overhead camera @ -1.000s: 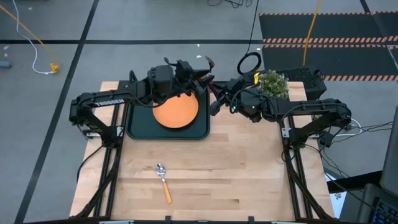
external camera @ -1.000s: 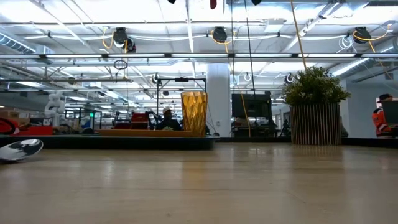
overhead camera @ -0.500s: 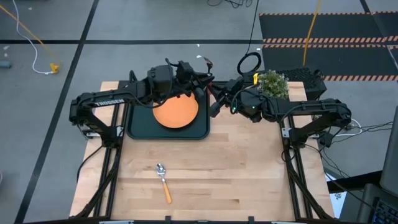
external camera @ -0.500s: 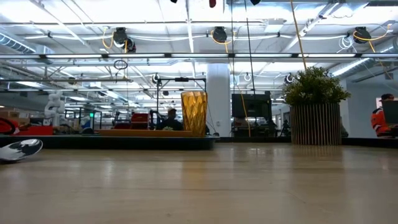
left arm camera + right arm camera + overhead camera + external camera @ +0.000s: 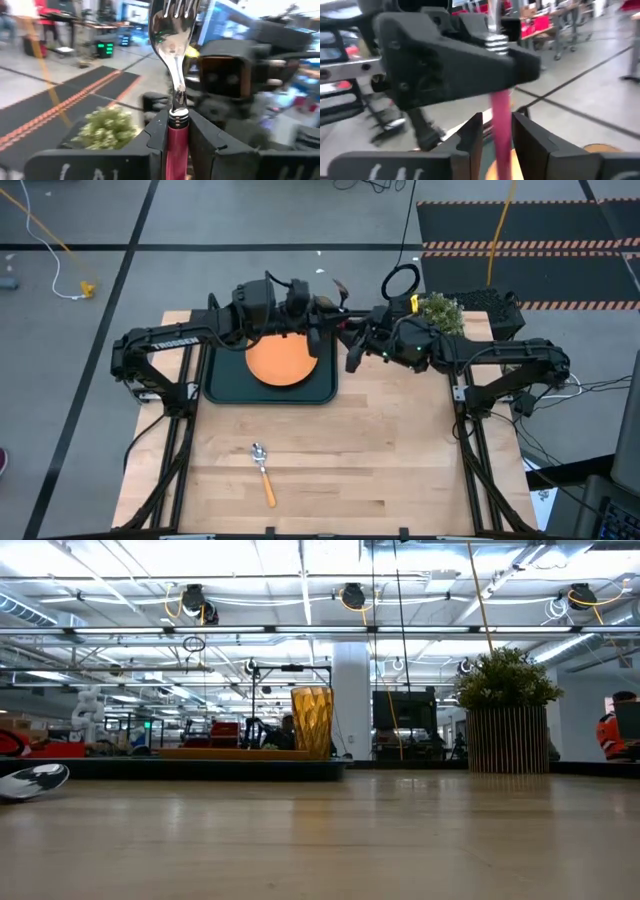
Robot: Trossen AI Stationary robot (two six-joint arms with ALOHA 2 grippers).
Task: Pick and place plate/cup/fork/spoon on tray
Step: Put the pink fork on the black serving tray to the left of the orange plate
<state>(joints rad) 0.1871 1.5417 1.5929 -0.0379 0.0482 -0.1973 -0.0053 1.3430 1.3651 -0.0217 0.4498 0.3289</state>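
The fork, silver tines up and red-pink handle down, hangs in the air above the tray's far right corner, with my left gripper shut on it. My right gripper faces it, open, one finger on each side of the handle's lower part, with a gap showing. In the high view the two grippers meet there. The orange plate lies flat in the dark tray. The amber cup stands upright on the tray. On the wood near the front lies the spoon. My left gripper pinches the fork's red-pink handle at its upper end, just below the metal collar, between its two fingers. The fingers come in level from the table's left and lie across the handle. The fork stands upright, tines up, lifted clear of the tray.
A potted green plant stands at the table's far right, close behind my right arm. Bare wood stretches between the tray and the table's near edge, around the spoon. The spoon's bowl shows at the left in the low view.
My left gripper has turned at the wrist, swinging from pointing at the far right round toward my right gripper. My right gripper has also turned a little. The plate, cup and spoon have stayed where they were.
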